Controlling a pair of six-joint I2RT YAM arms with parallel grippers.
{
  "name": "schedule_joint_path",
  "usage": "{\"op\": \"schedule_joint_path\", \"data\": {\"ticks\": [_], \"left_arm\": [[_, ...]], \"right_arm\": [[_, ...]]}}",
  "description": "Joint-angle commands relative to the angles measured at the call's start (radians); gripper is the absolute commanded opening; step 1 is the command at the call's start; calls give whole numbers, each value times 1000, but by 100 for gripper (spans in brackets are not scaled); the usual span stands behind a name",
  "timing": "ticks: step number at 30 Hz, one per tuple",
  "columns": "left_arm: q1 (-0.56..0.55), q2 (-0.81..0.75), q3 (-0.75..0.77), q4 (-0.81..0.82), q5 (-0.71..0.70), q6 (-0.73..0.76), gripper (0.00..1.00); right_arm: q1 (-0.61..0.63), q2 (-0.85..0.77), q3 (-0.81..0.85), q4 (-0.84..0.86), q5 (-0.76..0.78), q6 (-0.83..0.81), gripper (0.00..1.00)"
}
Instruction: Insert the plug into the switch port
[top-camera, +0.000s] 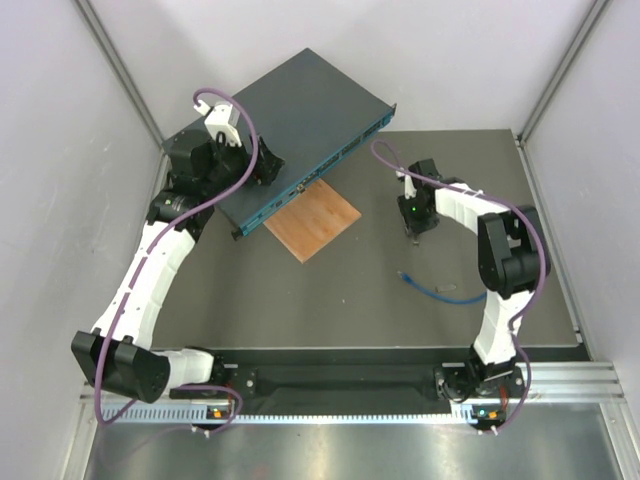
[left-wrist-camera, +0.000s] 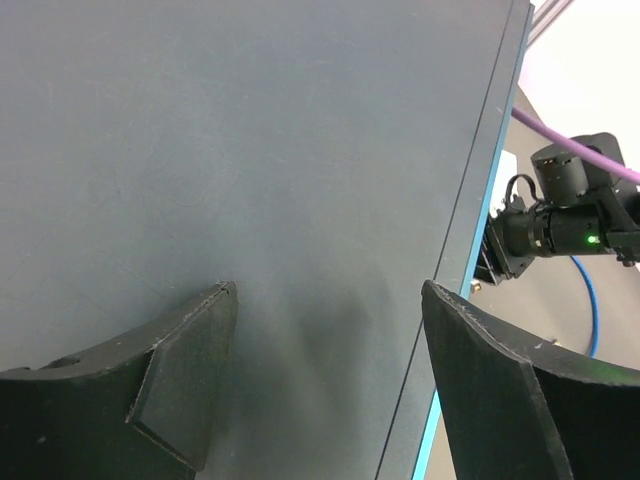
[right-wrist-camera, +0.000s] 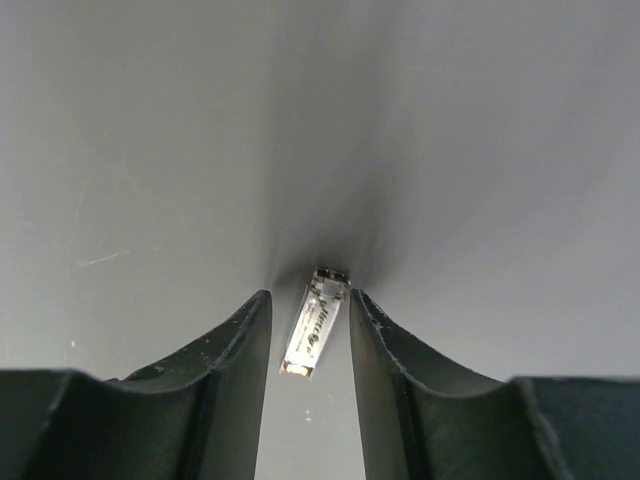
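The switch (top-camera: 300, 105), a flat dark teal box with a brighter blue front face (top-camera: 330, 165), lies at the back left. Its top fills the left wrist view (left-wrist-camera: 250, 150). My left gripper (top-camera: 262, 168) is open just over the switch's left end, fingers spread and empty (left-wrist-camera: 330, 290). A short blue cable (top-camera: 445, 293) lies on the table at the right, near the right arm. My right gripper (top-camera: 415, 232) points down at the plug on the table. Its fingers (right-wrist-camera: 310, 300) stand narrowly open on either side of the plug, a small grey metal piece (right-wrist-camera: 315, 322), with a gap on both sides.
An orange-brown wooden square (top-camera: 312, 220) lies in front of the switch. Purple robot cables (top-camera: 235, 185) loop over both arms. Grey walls close in the left, right and back sides. The blue cable also shows in the left wrist view (left-wrist-camera: 592, 300).
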Motion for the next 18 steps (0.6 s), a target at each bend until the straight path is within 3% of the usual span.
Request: {"op": "schedule_joint_path", "data": {"ticks": [1,4,6,8,10,18], "left_arm": [[3,24,25,-36,-33,21,79],[3,27,25,-33,-27,20,79],[3,26,23,-28,-13,18,78],[3,21,17,-19,-1,23,78],[3,12,11,6,18,31,79],[1,-5,68,47,125,63,82]], "right_arm": [[-3,24,49,-5,6,56,36],[-6,41,43,-12,1,70,27],[-13,41,49,-24,-2,72,8],[-20,21,52,-27,-40,69,0],[-34,-40,53,-21,-95,63,0],[-117,-406,40,160,-578,196,0]]}}
